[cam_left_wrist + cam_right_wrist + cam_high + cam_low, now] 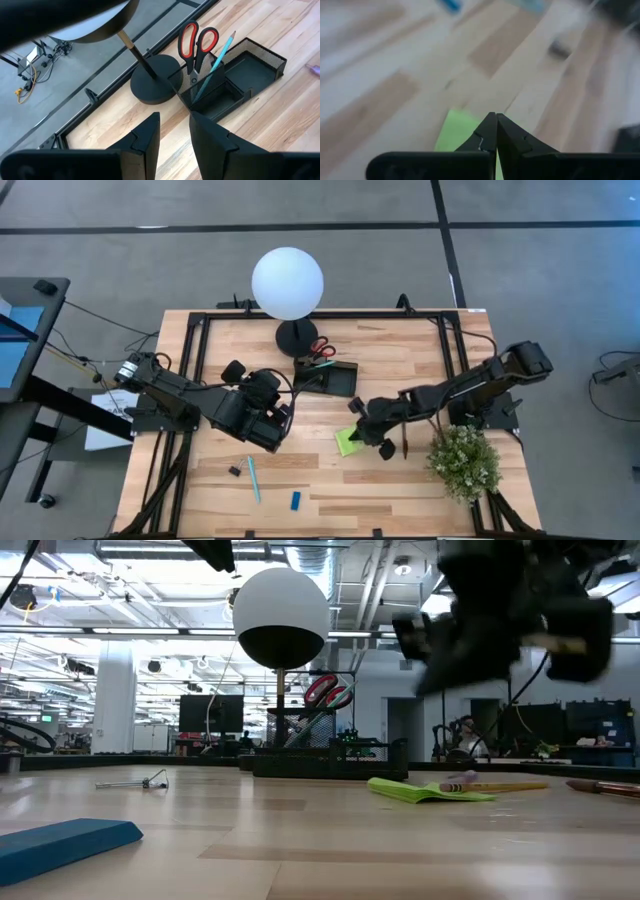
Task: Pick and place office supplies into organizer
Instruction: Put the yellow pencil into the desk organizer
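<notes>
The black mesh organizer [327, 378] stands near the lamp base, with red-handled scissors [198, 41] and a light-blue pen [215, 65] upright in it. A lime-green sticky-note pad [346, 443] lies flat mid-table with a pencil [495, 786] lying beside it. A second light-blue pen [253, 478], a blue eraser [296, 500] and a black clip [235, 471] lie near the front edge. My right gripper [495, 127] hovers shut just above the pad [455, 134], nothing visible between its fingers. My left gripper [175, 132] hangs open above the table, pointing at the organizer.
A white globe lamp [288, 282] on a round black base [297, 337] stands behind the organizer. A potted plant [464, 460] sits at the near right, close to my right arm. Another pencil [605, 786] lies to the right of the pad.
</notes>
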### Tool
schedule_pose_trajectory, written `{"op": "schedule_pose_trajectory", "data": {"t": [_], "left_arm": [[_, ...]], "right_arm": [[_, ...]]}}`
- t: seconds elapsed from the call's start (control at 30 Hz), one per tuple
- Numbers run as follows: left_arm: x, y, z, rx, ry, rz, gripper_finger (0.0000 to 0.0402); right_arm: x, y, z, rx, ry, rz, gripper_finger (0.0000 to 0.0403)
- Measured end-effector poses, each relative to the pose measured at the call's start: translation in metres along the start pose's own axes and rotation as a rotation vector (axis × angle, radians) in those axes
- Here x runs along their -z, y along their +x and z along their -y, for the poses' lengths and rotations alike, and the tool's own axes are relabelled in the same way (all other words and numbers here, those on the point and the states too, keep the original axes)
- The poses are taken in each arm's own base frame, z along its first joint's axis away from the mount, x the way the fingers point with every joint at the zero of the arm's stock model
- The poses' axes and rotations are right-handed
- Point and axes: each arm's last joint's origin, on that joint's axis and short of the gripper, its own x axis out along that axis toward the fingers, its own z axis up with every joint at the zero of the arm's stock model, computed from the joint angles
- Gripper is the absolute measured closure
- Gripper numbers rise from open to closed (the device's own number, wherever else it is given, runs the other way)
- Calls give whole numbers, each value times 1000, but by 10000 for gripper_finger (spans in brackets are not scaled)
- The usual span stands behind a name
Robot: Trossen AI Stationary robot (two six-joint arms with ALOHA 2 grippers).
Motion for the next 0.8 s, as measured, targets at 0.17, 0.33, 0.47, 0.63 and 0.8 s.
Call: {"op": "schedule_pose_trajectory", "data": {"t": [0.17, 0.33, 0.47, 0.63, 0.8], "left_arm": [[0, 0, 0, 0, 0, 0, 301], [1, 0, 1, 17, 0, -38, 301], [1, -1, 1, 18, 1, -39, 301], [1, -1, 0, 10, 1, -21, 301], [1, 0, 0, 10, -15, -21, 301]], "right_arm": [[-17, -13, 10, 77, 13, 149, 402], [-11, -22, 5, 24, 68, 58, 402], [2, -25, -3, -52, 231, -93, 402], [14, -24, -10, -94, 246, -224, 402], [16, -18, -8, -90, 232, -222, 403]]}}
